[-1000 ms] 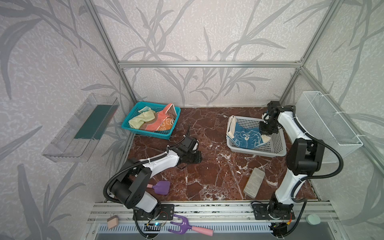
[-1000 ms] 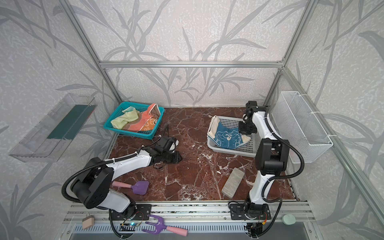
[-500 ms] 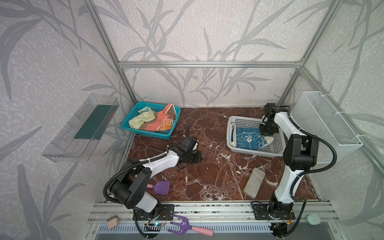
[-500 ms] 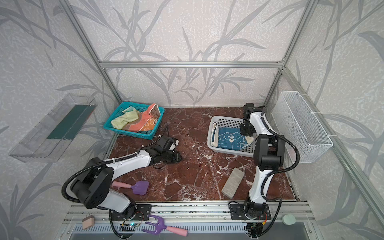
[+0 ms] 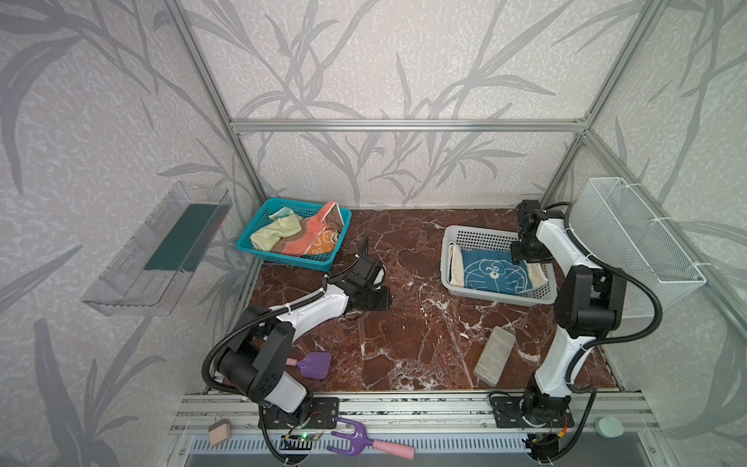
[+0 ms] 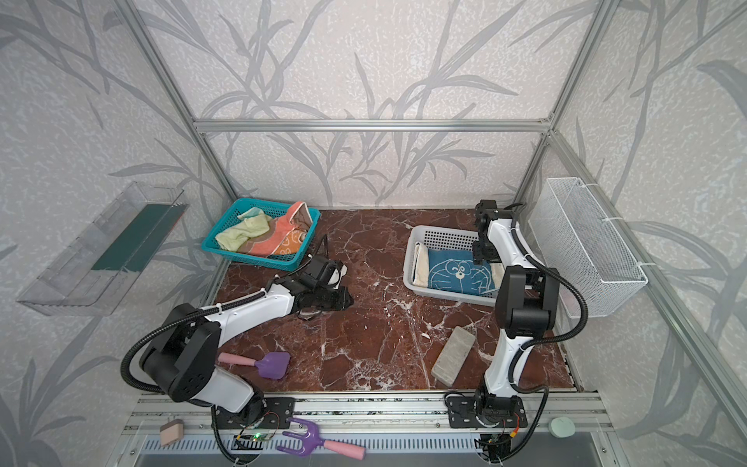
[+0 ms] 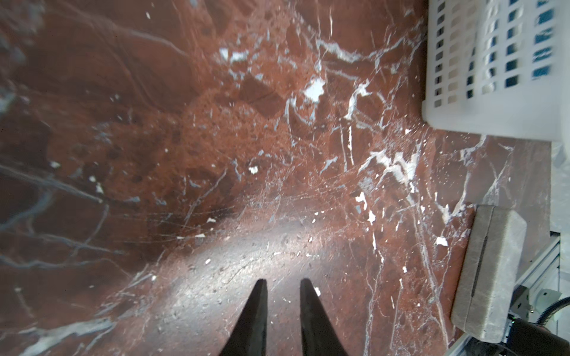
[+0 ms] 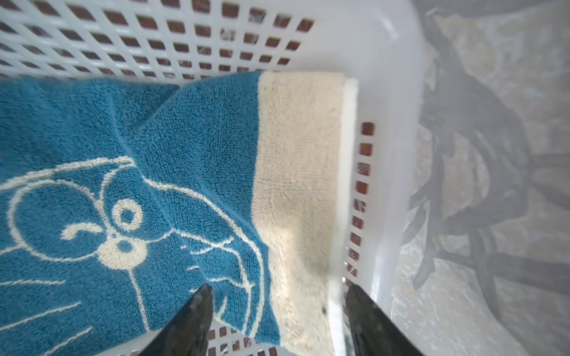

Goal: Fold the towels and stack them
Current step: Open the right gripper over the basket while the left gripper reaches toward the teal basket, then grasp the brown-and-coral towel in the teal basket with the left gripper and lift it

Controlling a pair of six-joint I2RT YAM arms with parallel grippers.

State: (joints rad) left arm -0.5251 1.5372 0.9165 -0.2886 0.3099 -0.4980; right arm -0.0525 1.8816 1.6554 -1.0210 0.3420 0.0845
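The blue-and-cream cartoon-cat towel (image 5: 493,277) (image 6: 456,275) (image 8: 154,185) lies folded flat in the white perforated basket (image 5: 477,232) (image 6: 440,234) (image 8: 385,92). My right gripper (image 5: 525,258) (image 6: 483,258) (image 8: 277,288) hovers open over the towel's cream right edge, with nothing held. A pale yellow towel (image 5: 275,234) and a salmon-orange towel (image 5: 315,242) lie crumpled in the teal basket (image 5: 258,218) at the back left. My left gripper (image 5: 384,299) (image 6: 347,299) (image 7: 282,282) hovers low over the marble floor, jaws slightly apart and empty.
A grey rectangular block (image 5: 495,356) (image 7: 490,271) lies at the front right. A purple toy shovel (image 5: 311,359) sits by the left arm's base. A wire basket (image 5: 634,238) hangs on the right wall, a clear shelf (image 5: 161,246) on the left wall.
My right gripper has opened and let go of the blue towel, which now lies flat in the white basket. The left arm has moved only slightly.
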